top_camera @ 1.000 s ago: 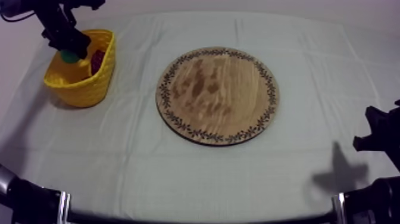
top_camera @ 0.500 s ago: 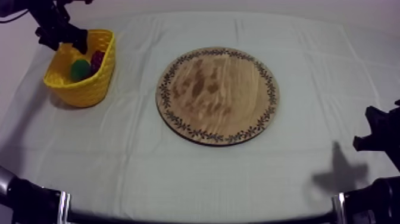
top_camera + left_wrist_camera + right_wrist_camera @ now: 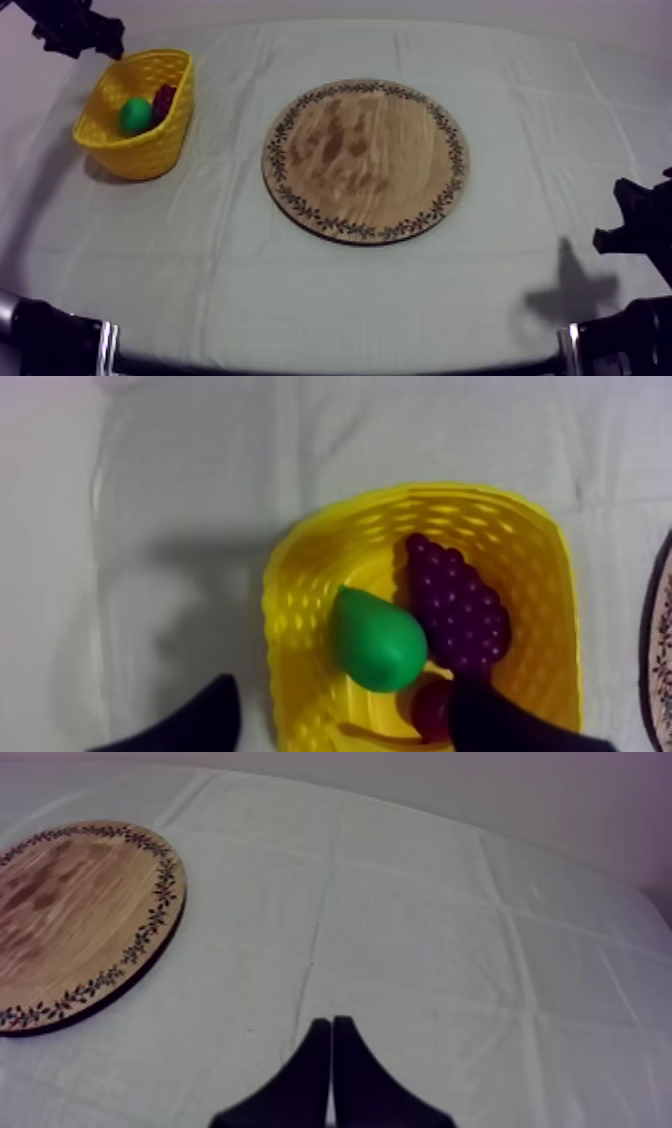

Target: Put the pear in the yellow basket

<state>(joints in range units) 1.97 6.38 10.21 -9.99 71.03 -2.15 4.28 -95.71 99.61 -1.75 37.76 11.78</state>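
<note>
A grey-white cloth [image 3: 250,290] covers the whole table, marked with straight fold creases that cross into a loose grid. Beyond its far edge there is a pale wall [image 3: 560,802] of much the same tone.

At the middle of the cloth lies a round wooden board [image 3: 366,160] with a dark leaf-patterned rim, its mottled brown face showing from rim to rim. In the right wrist view the round wooden board [image 3: 70,912] lies flat on the cloth, well apart from the fingers.

At the far left stands a yellow woven basket [image 3: 150,150], casting a soft shadow to its left. The green pear [image 3: 134,115] lies inside it, on the basket's left side. From the left wrist view, looking down into the yellow woven basket [image 3: 300,576], the green pear [image 3: 378,641] touches a bunch of dark purple grapes [image 3: 455,611], and a small red fruit [image 3: 432,711] sits just beside both.

The left gripper [image 3: 75,28] hangs beyond the basket's far left rim. Its fingers are spread wide above the basket with nothing between them [image 3: 345,696].

The right gripper [image 3: 635,225] sits at the near right, over the cloth. Its fingers are pressed together into a narrow wedge [image 3: 331,1027], and its dark shadow [image 3: 570,290] falls on the cloth to its left.
</note>
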